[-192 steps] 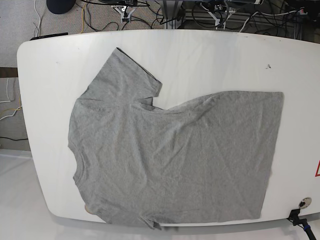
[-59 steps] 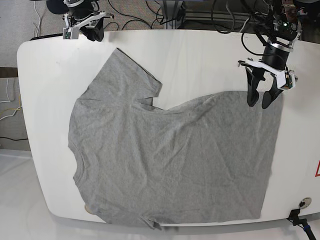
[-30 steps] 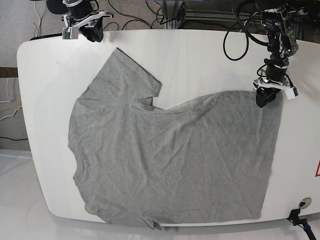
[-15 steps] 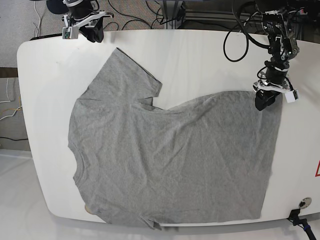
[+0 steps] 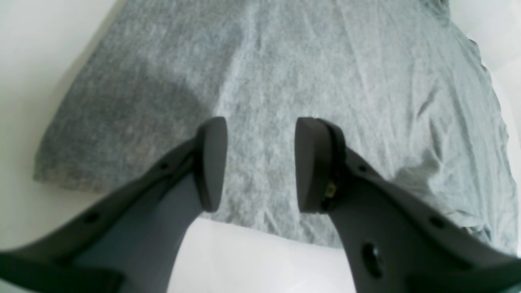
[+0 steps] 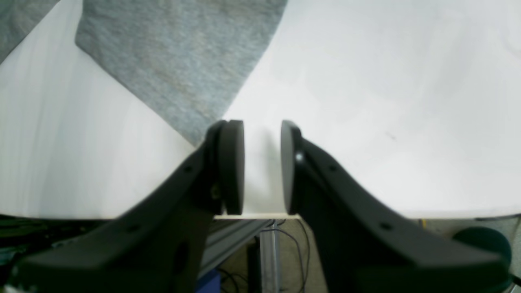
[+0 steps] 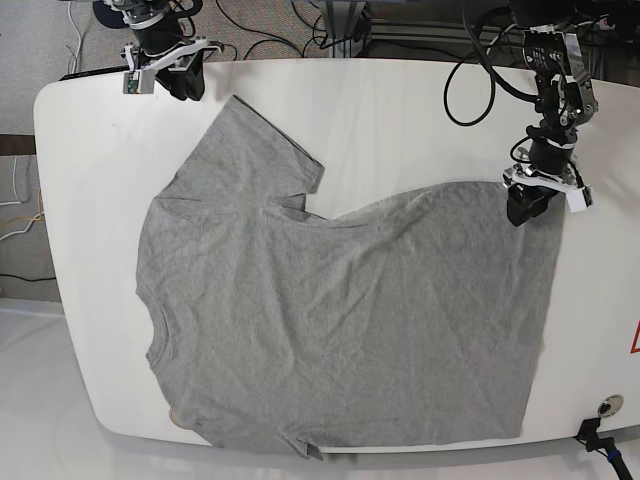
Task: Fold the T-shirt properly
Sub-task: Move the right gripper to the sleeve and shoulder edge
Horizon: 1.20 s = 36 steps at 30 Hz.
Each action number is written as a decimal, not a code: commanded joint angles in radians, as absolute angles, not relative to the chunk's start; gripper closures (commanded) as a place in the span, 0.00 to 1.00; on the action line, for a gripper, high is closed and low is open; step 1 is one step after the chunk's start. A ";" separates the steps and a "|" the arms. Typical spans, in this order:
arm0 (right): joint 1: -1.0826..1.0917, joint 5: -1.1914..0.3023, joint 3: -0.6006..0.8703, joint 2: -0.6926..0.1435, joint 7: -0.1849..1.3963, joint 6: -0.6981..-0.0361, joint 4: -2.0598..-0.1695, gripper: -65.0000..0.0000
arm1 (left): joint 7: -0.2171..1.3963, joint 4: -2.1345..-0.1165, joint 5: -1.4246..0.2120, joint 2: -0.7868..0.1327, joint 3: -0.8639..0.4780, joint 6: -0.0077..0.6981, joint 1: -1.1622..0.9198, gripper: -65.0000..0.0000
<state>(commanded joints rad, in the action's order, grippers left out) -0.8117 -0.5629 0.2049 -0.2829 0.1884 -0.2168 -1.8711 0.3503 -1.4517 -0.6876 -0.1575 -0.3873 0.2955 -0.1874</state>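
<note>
Counting: one T-shirt (image 7: 350, 310), two grippers. Shirt lay flat on the white table (image 7: 400, 110), collar toward the base view's left, hem toward its right, long axis running left-right. One sleeve pointed up-right; near edge slightly overhung the table front. Left gripper (image 5: 254, 162) sat over the hem's far corner, jaws apart, cloth visible between them, nothing pinched. Right gripper (image 6: 262, 167) hung at the table's far edge just beside the sleeve tip, jaws narrowly parted, empty. Cables (image 7: 300, 25) lay behind the table.
</note>
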 joint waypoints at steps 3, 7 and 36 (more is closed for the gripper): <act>-0.807 -0.565 0.207 -0.282 0.195 -0.215 -1.871 0.76 | 0.366 -1.451 -0.677 -0.158 -0.384 0.285 -0.185 0.64; -0.808 -0.561 0.203 -0.286 0.190 -0.209 -1.872 0.75 | 0.390 -1.446 -0.633 -0.162 -0.383 0.208 -0.180 0.65; -0.670 -0.538 0.212 -0.291 0.264 -0.200 -1.846 0.73 | 0.602 -1.453 -0.639 -0.229 -0.437 0.217 -0.188 0.33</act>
<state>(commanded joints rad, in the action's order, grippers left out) -0.6697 -0.5383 0.2116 -0.2912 0.2638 -0.2003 -1.8459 0.6015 -1.4531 -0.6391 -0.2286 -0.4370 0.2166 -0.1883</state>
